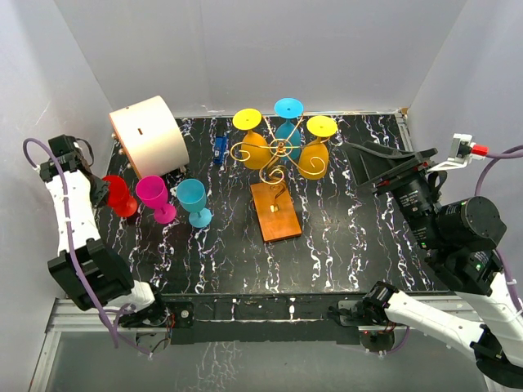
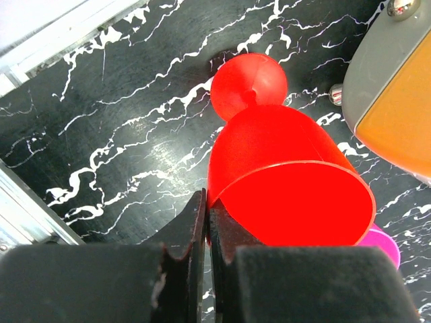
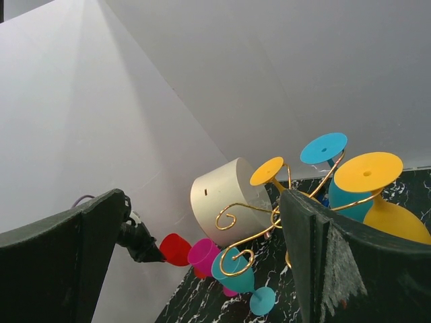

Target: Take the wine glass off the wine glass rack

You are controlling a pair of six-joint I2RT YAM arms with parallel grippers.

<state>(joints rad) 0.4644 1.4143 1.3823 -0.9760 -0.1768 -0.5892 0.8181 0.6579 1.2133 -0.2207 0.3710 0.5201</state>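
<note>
The wine glass rack (image 1: 278, 152), gold wire on a wooden base (image 1: 275, 211), stands mid-table. Three wine glasses hang on it upside down: a yellow one (image 1: 254, 145), a blue one (image 1: 288, 124) and another yellow one (image 1: 314, 155). A red wine glass (image 1: 121, 196) stands upright at the left of the table. My left gripper (image 1: 103, 189) is shut on its rim (image 2: 210, 196). My right gripper (image 1: 357, 167) is open and empty, right of the rack and apart from it. In the right wrist view the rack (image 3: 244, 230) shows between its fingers (image 3: 316, 256).
A magenta glass (image 1: 154, 196) and a teal glass (image 1: 194, 201) stand upright beside the red one. A cream cylinder (image 1: 149, 135) lies at the back left, with a small blue object (image 1: 219, 149) next to it. White walls close in the sides and back.
</note>
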